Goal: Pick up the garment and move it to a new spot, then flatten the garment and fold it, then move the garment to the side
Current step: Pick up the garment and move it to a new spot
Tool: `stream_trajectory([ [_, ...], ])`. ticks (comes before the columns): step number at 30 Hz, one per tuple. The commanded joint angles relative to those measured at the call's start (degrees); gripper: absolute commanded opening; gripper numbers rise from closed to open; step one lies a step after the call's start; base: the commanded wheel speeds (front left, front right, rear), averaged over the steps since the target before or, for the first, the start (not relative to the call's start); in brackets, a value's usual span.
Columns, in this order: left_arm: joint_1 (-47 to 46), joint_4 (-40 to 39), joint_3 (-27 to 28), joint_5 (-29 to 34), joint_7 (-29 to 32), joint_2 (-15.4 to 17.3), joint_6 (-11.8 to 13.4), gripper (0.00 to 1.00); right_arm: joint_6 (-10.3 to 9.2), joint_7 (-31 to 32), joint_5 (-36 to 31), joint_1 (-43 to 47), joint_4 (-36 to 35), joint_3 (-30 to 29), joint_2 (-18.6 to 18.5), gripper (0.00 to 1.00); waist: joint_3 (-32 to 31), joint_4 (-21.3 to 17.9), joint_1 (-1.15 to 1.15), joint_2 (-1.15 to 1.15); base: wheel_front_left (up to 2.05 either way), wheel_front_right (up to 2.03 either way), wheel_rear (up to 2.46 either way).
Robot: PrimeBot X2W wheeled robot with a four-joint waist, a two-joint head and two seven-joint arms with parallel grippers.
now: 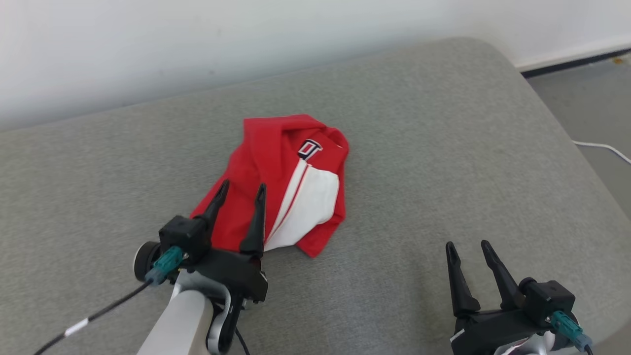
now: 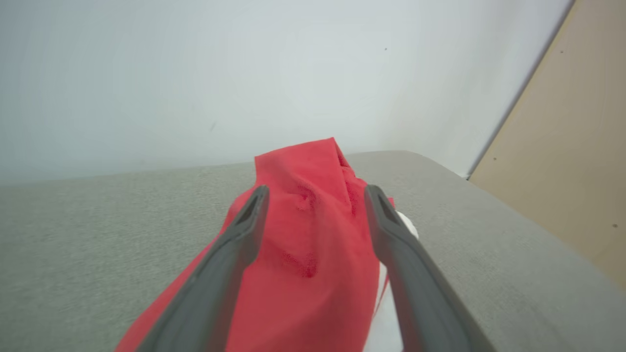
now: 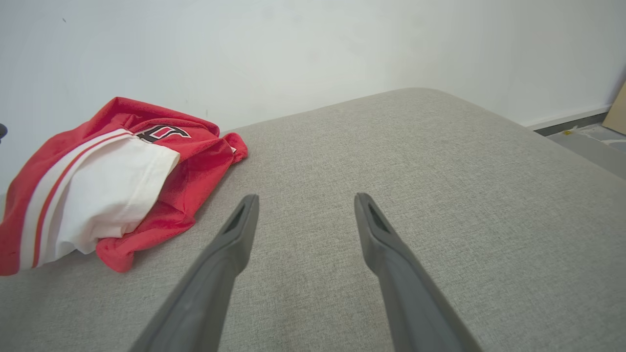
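One crumpled red-and-white fabric garment (image 1: 276,167) is lying near the far edge of the grey upholstered cushion (image 1: 419,148). Of two claws, the left gripper (image 1: 243,185) is hovering spread wide over its red near end, and the right gripper (image 1: 467,244) is spread over bare cushion. The right wrist view is exposing a black emblem (image 3: 161,132) that the left wrist view hides.

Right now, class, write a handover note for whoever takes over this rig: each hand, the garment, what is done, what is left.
Left hand: open, fingers astride the near red part of the garment, gripping nothing.
Right hand: open, over bare cushion, apart from the garment.
The garment lies bunched in a heap on the cushion, neither flat nor folded.
Done: cannot tell whether the first move was made.
Left: flatten, fold, move aside.
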Motion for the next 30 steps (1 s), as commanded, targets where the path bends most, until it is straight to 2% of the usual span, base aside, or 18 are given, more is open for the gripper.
stream_trajectory([
  [1, 1.62, -1.06, 0.39, 0.61, -0.4, -0.16, 0.37, 1.0, -0.12, 0.11, -0.53, 1.12, -0.1, -0.23, -0.06, 1.0, -2.38, 3.48, -0.01, 0.0, 0.0, 0.0, 0.0],
  [7, 12.63, -14.49, 5.87, 6.48, -0.48, -1.14, 1.74, 1.0, -0.12, 0.97, -2.91, 3.12, -1.67, -2.87, -0.05, 1.0, -5.57, 9.16, -0.01, 0.0, 0.0, 0.0, 0.0],
  [12, 21.19, -20.57, 9.62, 10.76, -0.51, -1.6, 1.62, 1.0, -0.12, 1.9, -3.96, 5.09, -2.94, -4.37, -0.08, 1.0, -7.64, 12.9, -0.01, 0.0, 0.0, 0.0, 0.0],
  [20, 30.37, -22.2, 14.88, 14.16, -0.51, -1.89, 0.35, 1.0, -0.12, 2.35, -4.35, 8.13, -3.62, -4.97, -0.07, 1.0, -9.78, 16.84, -0.01, 0.0, 0.0, 0.0, 0.0],
  [30, 35.64, -22.35, 20.08, 14.65, -0.52, -2.07, -1.95, 1.0, -0.12, 2.21, -2.96, 10.08, -2.23, -5.25, -0.08, 1.0, -10.56, 17.19, -0.01, 0.0, 0.0, 0.0, 0.0],
])
